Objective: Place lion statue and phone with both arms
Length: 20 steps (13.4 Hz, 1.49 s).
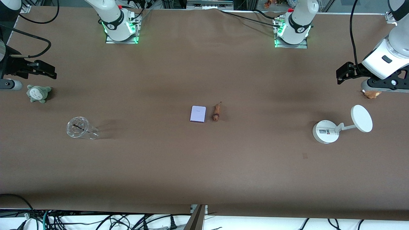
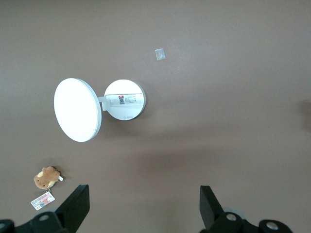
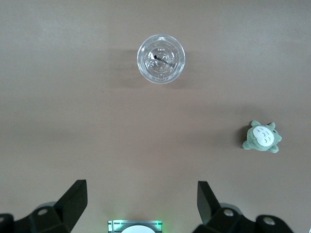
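Note:
The lion statue (image 1: 216,112), a tiny orange-brown figurine with a dark mane end, lies on the brown table near its middle. The phone (image 1: 198,114), a flat pale lavender rectangle, lies close beside it toward the right arm's end. My left gripper (image 1: 343,74) is open and empty, held up at the left arm's end of the table; in the left wrist view (image 2: 145,206) its jaws stand wide apart. My right gripper (image 1: 48,71) is open and empty at the right arm's end, with its jaws wide apart in the right wrist view (image 3: 142,204). Neither wrist view shows the lion or the phone.
A white round-based stand (image 1: 329,131) with a round disc (image 2: 77,109) stands toward the left arm's end, with a brown plush (image 1: 371,94) (image 2: 47,177) beside it. A grey-green plush (image 1: 38,93) (image 3: 262,137) and a clear cup (image 1: 78,127) (image 3: 161,58) sit toward the right arm's end.

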Motion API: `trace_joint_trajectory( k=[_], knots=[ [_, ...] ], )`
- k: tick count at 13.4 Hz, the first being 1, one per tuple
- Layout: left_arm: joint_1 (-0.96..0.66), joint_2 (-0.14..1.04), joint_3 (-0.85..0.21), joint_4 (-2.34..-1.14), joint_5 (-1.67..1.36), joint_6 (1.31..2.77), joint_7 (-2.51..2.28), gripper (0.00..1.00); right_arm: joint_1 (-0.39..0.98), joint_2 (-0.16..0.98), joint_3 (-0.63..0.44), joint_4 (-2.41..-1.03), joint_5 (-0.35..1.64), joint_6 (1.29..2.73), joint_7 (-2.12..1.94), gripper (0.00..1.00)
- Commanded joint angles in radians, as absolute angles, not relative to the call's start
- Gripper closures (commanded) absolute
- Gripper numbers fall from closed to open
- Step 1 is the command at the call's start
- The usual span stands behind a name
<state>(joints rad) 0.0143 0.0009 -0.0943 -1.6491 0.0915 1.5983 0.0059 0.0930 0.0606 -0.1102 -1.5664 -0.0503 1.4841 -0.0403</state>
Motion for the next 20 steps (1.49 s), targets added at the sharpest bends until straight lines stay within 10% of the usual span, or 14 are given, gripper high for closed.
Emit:
trace_joint_trajectory(
  k=[1, 20],
  knots=[
    [0.017, 0.006, -0.091, -1.632, 0.075, 1.580, 0.029, 0.00, 0.083, 0.072, -0.103, -1.540, -0.055, 1.470, -0.044, 0.00],
    [0.011, 0.011, -0.092, -1.631, 0.074, 1.580, 0.021, 0.00, 0.087, 0.152, -0.100, -1.529, -0.043, 1.489, -0.034, 0.00]
  ],
)
